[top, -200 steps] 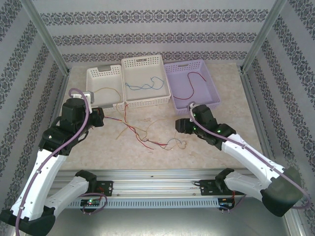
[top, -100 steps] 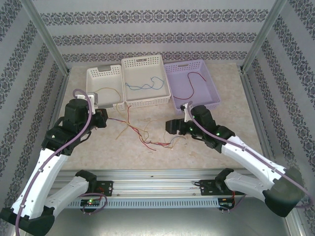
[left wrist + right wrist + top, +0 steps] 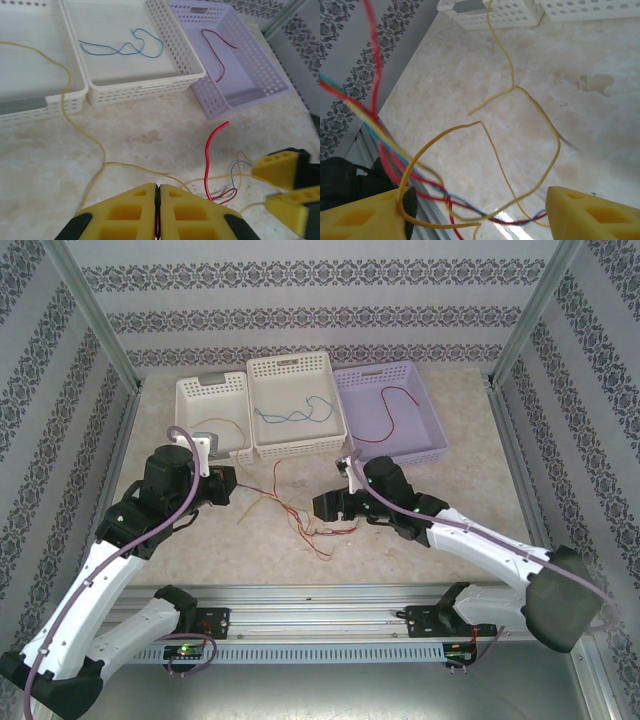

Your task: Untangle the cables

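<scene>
landmark: middle white basket (image 3: 300,447), standing at the far side of the surface (image 3: 450,530)
cable tangle (image 3: 312,523): red, yellow and blue strands lying loose on the surface just in front of the middle basket, between the two arms
left fingers: left gripper (image 3: 228,486) sitting in front of the middle basket's left corner. The fingers (image 3: 125,210) are pressing fully together, with a thin red line showing in the seam. A red strand is running from them into the tangle, so they are pinching it.
right fingers: right gripper (image 3: 322,506) hovering in front of the middle basket's right half, at the tangle's right edge. The fingers (image 3: 592,212) are standing wide apart and clamping nothing. A yellow loop plus red and blue strands are crossing the gap; cannot tell if the loop is touching a finger.
sorted cables: blue cable (image 3: 295,417) lying inside the middle basket; red cable (image 3: 220,65) lying in the purple basket (image 3: 420,450) right of it; yellow cable (image 3: 63,97) coming out of the white basket (image 3: 190,400) left of it
left wrist view adding: the yellow cable is trailing over that basket's rim onto the surface toward the tangle, which is too fine to follow from the top
right wrist view adding: the strands are passing between the open fingers
</scene>
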{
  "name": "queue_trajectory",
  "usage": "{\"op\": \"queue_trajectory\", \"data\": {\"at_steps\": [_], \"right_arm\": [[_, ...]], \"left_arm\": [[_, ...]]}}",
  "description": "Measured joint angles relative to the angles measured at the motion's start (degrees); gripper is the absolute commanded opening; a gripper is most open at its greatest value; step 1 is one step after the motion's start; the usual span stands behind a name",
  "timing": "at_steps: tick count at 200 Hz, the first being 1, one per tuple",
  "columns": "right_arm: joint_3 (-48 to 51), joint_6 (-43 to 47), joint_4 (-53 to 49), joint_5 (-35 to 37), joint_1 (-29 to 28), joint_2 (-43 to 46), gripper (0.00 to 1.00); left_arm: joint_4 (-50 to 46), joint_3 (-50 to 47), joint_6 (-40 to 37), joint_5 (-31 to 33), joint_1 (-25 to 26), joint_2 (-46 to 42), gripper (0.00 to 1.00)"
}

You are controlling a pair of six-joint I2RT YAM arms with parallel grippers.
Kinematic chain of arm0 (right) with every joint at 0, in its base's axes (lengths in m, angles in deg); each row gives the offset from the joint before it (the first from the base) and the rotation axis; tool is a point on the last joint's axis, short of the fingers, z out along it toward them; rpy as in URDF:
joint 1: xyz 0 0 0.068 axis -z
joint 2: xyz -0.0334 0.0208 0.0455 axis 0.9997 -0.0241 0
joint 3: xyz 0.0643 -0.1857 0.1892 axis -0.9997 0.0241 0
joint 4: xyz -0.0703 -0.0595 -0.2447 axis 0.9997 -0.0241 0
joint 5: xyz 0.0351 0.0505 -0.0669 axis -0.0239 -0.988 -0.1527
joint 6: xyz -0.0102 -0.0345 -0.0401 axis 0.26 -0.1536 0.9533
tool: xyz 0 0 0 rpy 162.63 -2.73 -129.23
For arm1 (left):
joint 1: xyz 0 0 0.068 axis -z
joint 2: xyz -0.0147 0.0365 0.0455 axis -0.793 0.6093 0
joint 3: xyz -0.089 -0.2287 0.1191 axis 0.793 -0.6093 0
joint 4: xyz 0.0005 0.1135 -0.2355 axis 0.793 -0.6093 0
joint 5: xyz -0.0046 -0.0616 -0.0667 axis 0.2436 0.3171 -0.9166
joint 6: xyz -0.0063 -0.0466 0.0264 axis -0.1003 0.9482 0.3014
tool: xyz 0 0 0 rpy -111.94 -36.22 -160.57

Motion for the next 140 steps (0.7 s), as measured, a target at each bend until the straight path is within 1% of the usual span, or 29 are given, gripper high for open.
{"op": "queue_trajectory", "data": {"at_steps": [12, 22, 28, 41, 49, 65, 71, 84, 98, 109, 127, 140], "right_arm": [[0.44, -0.2, 1.31, 0.74, -0.44, -2.14, 0.32], [0.94, -0.37, 1.79, 2.29, -1.07, -2.95, 0.17], [1.27, -0.35, 1.7, 3.37, -1.18, -2.89, 0.1], [2.01, -0.07, 1.46, 6.8, -1.44, -1.31, 0.0], [2.43, -0.24, 0.83, 9.53, -1.44, 0.72, 0.0], [2.75, 0.33, -1.77, 16.13, -0.74, 7.58, 0.0], [2.75, 0.33, -2.86, 18.38, -0.07, 10.27, 0.0], [2.75, 0.09, -5.75, 23.19, 3.26, 16.7, 0.0], [2.91, -0.42, -9.42, 27.45, 9.33, 23.28, 0.0], [3.45, -1.09, -12.79, 30.36, 15.76, 28.57, 0.0], [4.83, -1.92, -18.56, 33.53, 26.12, 35.6, 0.0], [5.44, -2.4, -22.99, 34.82, 32.5, 39.78, 0.0]], "left_arm": [[0.63, 0.0, -0.04, -0.22, 0.55, -0.28, 0.0], [0.87, 0.0, -0.07, -0.22, 0.68, -0.72, 0.0], [0.9, 0.0, -0.09, -0.2, 0.76, -1.03, 0.0], [0.9, 0.0, -0.31, -0.02, 0.92, -1.88, 0.0], [0.87, 0.0, -0.52, 0.07, 0.94, -2.43, 0.0], [0.37, 0.0, -1.14, 1.03, 0.94, -3.48, 0.0], [-0.26, 0.0, -1.44, 1.75, 0.94, -3.76, 0.0], [-2.49, 0.37, -2.16, 3.91, 0.94, -4.02, 0.0], [-5.57, 1.49, -2.86, 6.75, 0.98, -3.91, 0.0], [-8.13, 2.84, -3.43, 9.33, 0.98, -3.98, 0.0], [-12.17, 5.92, -3.82, 13.55, 0.98, -4.48, 0.0], [-14.93, 8.63, -3.91, 16.55, 0.96, -4.98, 0.0]]}}
